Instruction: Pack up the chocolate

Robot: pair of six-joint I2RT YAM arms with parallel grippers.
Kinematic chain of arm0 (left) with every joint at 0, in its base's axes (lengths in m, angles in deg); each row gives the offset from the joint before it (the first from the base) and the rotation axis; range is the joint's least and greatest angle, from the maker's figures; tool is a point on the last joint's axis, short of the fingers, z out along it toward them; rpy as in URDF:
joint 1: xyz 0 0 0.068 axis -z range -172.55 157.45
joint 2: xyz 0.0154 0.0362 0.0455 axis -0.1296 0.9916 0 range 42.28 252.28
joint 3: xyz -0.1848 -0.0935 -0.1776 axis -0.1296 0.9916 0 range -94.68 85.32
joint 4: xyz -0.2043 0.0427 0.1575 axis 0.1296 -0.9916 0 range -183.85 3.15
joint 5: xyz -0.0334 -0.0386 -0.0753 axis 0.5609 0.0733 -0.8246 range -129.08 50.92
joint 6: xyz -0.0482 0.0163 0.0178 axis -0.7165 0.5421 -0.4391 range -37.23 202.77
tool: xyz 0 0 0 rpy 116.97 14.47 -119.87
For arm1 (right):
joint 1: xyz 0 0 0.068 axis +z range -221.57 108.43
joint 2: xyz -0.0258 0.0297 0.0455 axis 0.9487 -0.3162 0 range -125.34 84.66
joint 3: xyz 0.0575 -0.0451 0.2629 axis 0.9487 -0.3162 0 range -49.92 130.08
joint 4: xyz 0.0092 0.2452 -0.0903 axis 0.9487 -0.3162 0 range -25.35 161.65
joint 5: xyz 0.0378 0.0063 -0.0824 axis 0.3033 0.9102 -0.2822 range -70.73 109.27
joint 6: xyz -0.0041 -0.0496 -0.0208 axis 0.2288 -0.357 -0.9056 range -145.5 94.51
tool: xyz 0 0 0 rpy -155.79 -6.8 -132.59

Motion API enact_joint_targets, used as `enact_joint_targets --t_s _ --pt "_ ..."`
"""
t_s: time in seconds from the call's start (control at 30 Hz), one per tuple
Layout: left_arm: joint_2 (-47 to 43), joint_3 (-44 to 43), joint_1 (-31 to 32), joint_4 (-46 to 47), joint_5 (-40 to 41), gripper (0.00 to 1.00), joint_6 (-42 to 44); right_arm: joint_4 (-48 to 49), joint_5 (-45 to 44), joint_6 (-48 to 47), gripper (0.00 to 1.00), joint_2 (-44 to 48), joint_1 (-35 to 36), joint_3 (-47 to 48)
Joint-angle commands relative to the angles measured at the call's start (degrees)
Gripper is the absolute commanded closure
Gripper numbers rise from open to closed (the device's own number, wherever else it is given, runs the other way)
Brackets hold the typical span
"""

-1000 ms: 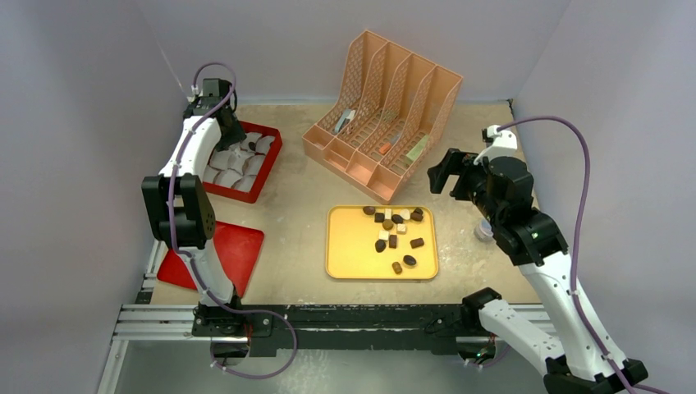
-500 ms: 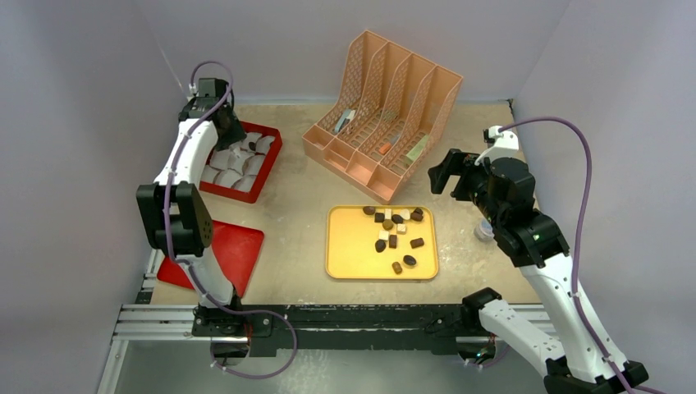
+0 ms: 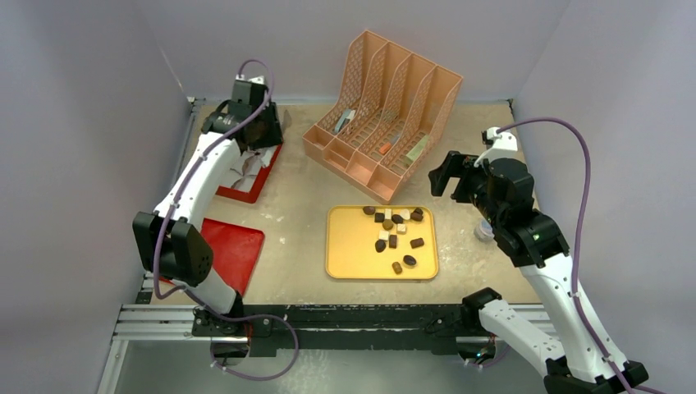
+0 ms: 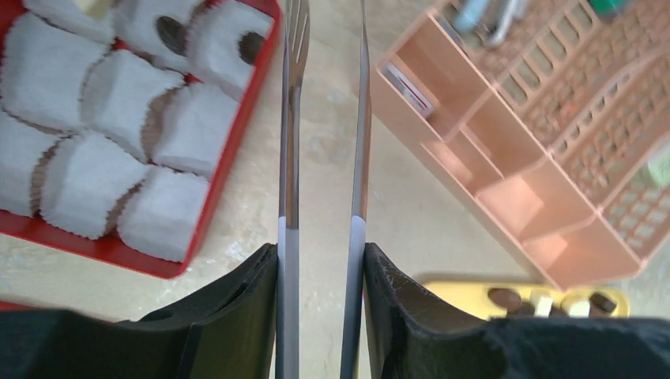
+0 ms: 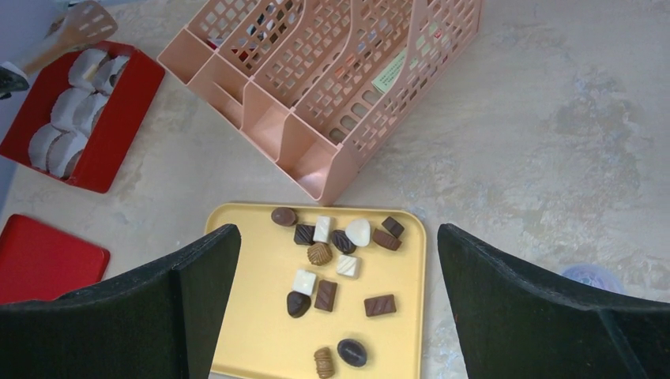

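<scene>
Several pieces of chocolate, dark, caramel and white, lie loose on a yellow tray, mostly in its far half. A red box holds white cup liners, and two of them at its far end show a dark piece. My left gripper hangs over the box's right edge, its fingers shut on metal tongs. The tongs' blades stand apart with nothing between them. My right gripper hovers open, high above the tray.
A pink file organiser stands at the back middle, just beyond the tray. A flat red lid lies near the front left. A small clear round object sits on the table under the right arm.
The left arm has swung right, carrying the tongs from the red box's far left corner to its right edge. The right arm has not moved.
</scene>
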Motion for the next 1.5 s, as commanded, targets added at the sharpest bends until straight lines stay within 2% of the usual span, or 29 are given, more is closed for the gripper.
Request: enact_joint_targets --t_s 0.0,0.37,0.5,0.73,1.03,1.47 --pt "-5.1 1.1 5.1 -0.5 -1.1 0.62 4.1 0.3 -2.0 -1.6 0.03 0.1 -0.1 1.8" --pt "-10.9 7.7 20.0 -2.2 -2.7 0.62 8.4 -0.6 -4.0 -2.2 0.03 -1.0 -0.1 2.8" --pt "-11.0 9.4 27.1 -3.3 0.6 0.61 7.0 -0.5 -4.5 -2.4 0.03 -1.2 -0.1 2.9" --pt "-10.2 14.7 34.8 -1.0 2.5 0.61 3.5 -0.2 -4.0 -2.2 0.03 -2.1 -0.1 2.8" --pt "-7.3 18.1 40.3 1.1 3.1 0.60 1.4 -0.2 -4.2 -2.2 0.03 -1.4 -0.1 2.4" --pt "-2.8 19.5 42.6 4.7 2.4 0.59 0.4 -0.3 -4.5 -2.4 0.03 -0.7 -0.1 1.9"
